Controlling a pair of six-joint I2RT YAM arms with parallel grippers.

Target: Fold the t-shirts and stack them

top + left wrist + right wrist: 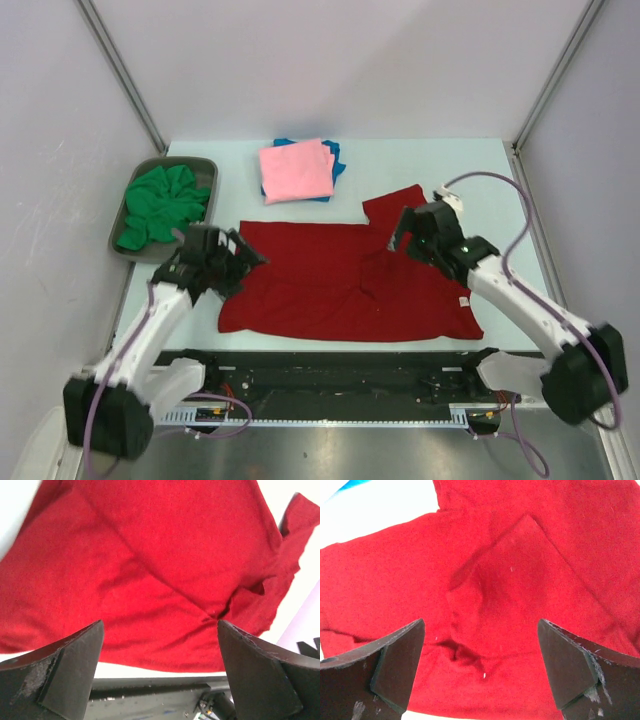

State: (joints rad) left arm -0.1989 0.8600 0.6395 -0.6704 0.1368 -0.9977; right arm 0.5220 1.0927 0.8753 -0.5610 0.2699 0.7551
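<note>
The dark red t-shirt [330, 285] lies spread out on the table [480, 170], right in front of the two arms. It is not flat. One sleeve sticks up at the back right, and there is a folded bump of cloth near the middle. A small white tag [464, 301] shows by its right edge.

The left gripper [243, 260] is over the left edge of the red shirt. Its fingers [75, 665] are wide apart and hold nothing. The right gripper [400, 236] is over the right part of the shirt, near the sleeve. Its fingers [395, 662] are wide apart too, with only red cloth below them.

At the back of the table, a folded pink t-shirt [296, 170] sits on top of a blue t-shirt [335, 155]. On the left, a green t-shirt [160, 205] lies bunched up in a grey tray [118, 240].
</note>
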